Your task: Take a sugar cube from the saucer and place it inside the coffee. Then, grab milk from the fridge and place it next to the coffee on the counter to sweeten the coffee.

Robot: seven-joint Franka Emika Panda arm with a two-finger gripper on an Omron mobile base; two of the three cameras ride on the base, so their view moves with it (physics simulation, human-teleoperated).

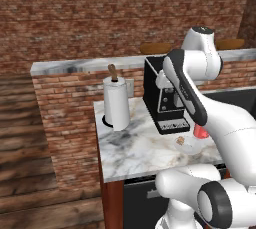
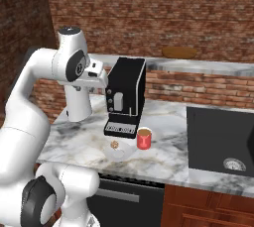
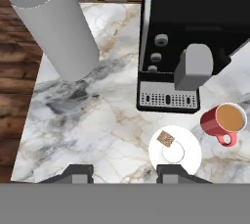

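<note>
A tiny tan sugar cube (image 3: 166, 139) (image 1: 180, 140) (image 2: 114, 145) lies on the small white saucer (image 3: 188, 161) (image 1: 189, 148) (image 2: 119, 154). The saucer rests on the marble counter (image 3: 97, 120) (image 1: 135, 153) (image 2: 82, 141). Just right of it stands the coffee (image 3: 227, 120) (image 1: 201, 132) (image 2: 144, 138), a red mug with brown liquid. My gripper (image 3: 124, 173) hangs high above the counter, open and holding nothing, with the saucer just right of its right fingertip (image 3: 171, 171). The milk and the fridge are out of view.
A black coffee machine (image 3: 190, 32) (image 1: 162, 98) (image 2: 126, 94) stands directly behind the saucer and mug. A tall paper towel roll (image 3: 58, 27) (image 1: 116, 104) (image 2: 79, 104) is at the counter's left. A black sink (image 2: 221, 139) lies to the right. A brick ledge runs behind.
</note>
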